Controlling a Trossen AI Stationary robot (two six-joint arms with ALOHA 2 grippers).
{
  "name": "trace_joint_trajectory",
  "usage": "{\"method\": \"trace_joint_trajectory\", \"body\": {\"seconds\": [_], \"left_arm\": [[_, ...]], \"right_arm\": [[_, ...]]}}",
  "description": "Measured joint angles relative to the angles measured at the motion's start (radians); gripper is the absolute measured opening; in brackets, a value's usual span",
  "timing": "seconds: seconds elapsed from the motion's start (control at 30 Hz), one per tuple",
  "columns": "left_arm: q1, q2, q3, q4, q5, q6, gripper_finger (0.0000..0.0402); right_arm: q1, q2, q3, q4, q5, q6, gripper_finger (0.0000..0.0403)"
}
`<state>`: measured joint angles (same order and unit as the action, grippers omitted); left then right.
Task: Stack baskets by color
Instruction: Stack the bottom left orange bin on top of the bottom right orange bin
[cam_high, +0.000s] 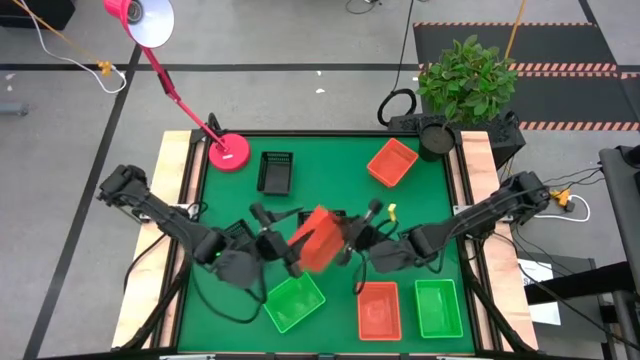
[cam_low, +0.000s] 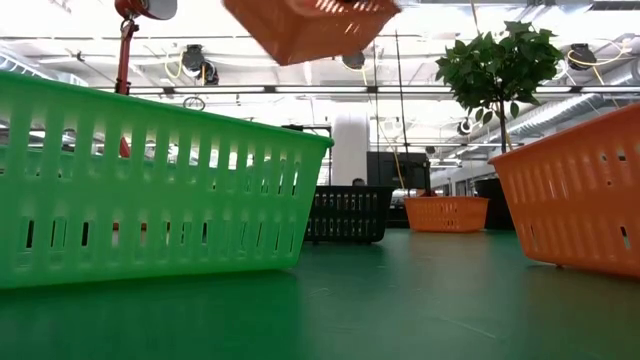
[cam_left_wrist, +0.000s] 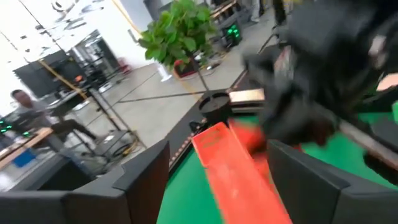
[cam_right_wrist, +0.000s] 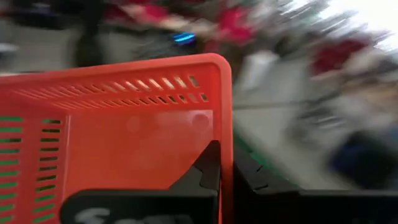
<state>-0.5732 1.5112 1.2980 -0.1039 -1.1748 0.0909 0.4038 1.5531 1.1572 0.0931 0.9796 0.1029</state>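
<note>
The right end effector (cam_high: 352, 243) is clamping one wall of the lifted red-orange basket (cam_high: 318, 238) above the tabletop (cam_high: 330, 190) centre, while the left end effector (cam_high: 284, 250), fingers apart, is hanging just beside it. The carry should probably stay level and slow (a one-wall grip lets it swing). The basket is tilting, its long axis running roughly from 1 to 7 o'clock.

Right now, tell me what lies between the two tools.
High view: the raised red-orange mesh plastic basket, tilted, between the left tool and the right tool.
</note>
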Motion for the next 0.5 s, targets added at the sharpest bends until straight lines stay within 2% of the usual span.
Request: {"method": "trace_joint_trajectory", "body": {"seconds": [0.07,0.2,0.3,0.5], "left_arm": [[-0.020,-0.021,0.001,-0.034,-0.004,-0.041,0.0272],[-0.058,-0.048,0.001,-0.146,-0.055,-0.118,0.0273],[-0.071,-0.063,0.001,-0.207,-0.101,-0.166,0.0273],[-0.075,-0.069,0.001,-0.271,-0.100,-0.199,0.0273]], "right_arm": [[-0.017,0.008,0.000,-0.064,-0.136,0.094,0.0001],[-0.033,-0.006,0.016,-0.223,-0.334,0.213,0.0001],[-0.032,-0.032,0.067,-0.402,-0.479,0.296,0.0000],[-0.030,-0.062,0.206,-0.777,-0.725,0.418,0.0000]]}}
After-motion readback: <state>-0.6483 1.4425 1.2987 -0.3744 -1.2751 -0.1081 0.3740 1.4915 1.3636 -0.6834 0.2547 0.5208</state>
